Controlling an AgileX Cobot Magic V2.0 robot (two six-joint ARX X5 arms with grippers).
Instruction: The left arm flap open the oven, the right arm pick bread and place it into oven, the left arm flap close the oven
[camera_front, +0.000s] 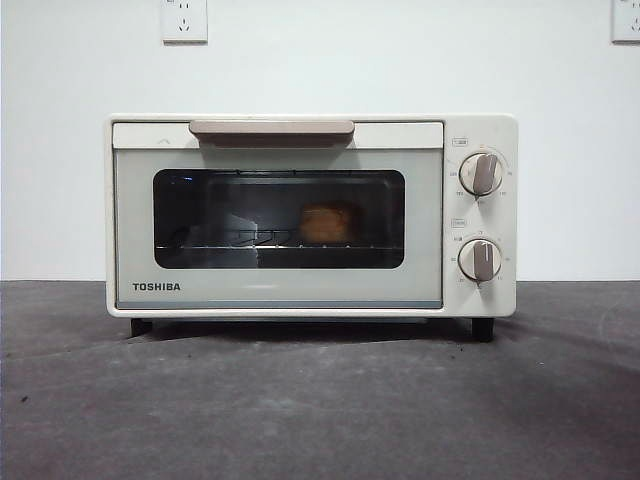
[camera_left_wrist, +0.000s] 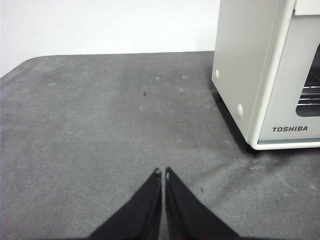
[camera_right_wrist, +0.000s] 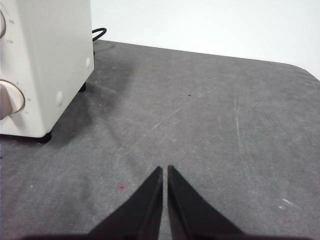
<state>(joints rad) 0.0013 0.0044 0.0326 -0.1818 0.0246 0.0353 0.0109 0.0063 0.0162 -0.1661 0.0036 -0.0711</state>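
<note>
The cream-white TOSHIBA oven stands on the dark table with its door shut and its beige handle at the top. The golden bread sits on the wire rack inside, seen through the dark glass. My left gripper is shut and empty over the bare table, off the oven's left side. My right gripper is shut and empty over the table, off the oven's knob side. Neither gripper shows in the front view.
Two beige knobs are on the oven's right panel. A black power cord runs behind the oven. Wall sockets are on the white wall behind. The grey table mat spreads in front.
</note>
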